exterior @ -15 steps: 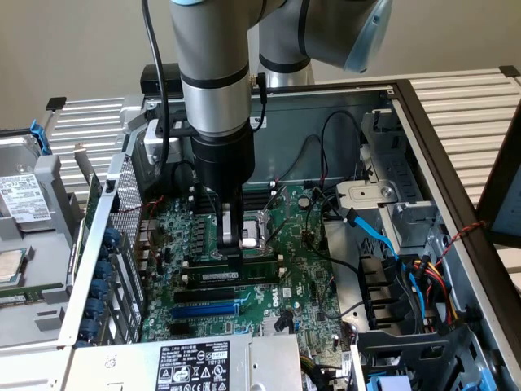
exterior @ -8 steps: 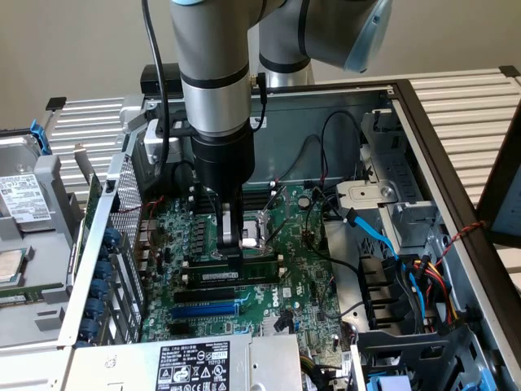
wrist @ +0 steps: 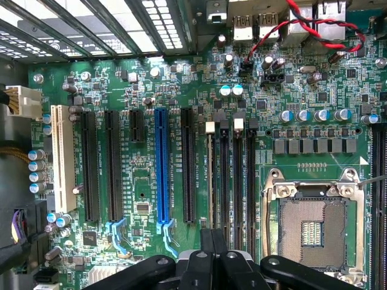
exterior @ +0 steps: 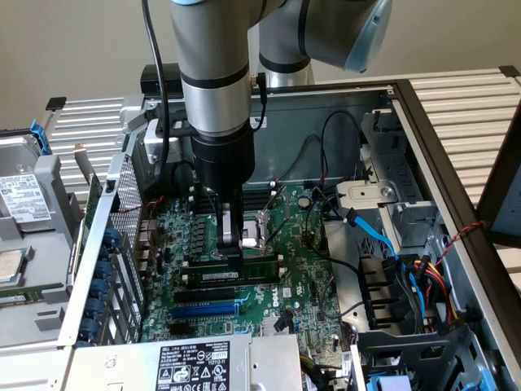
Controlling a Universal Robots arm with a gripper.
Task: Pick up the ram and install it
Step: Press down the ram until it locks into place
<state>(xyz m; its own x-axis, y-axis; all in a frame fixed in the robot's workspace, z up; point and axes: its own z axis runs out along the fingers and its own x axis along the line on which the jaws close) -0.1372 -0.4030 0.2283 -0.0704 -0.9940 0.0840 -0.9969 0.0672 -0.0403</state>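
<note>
The computer case [exterior: 423,122] lies open with the motherboard [exterior: 301,285] flat inside it. The gripper [exterior: 231,254] stands over the memory slots [exterior: 232,281], its closed tips down on the ram [exterior: 259,267], which lies along one slot. The expansion slot [exterior: 205,309] runs parallel, nearer the camera. The processor socket [exterior: 259,226] sits just behind the memory slots. The power supply [exterior: 195,365] lies at the front edge. A cable bundle [exterior: 415,277] hangs on the exterior view's right.
</note>
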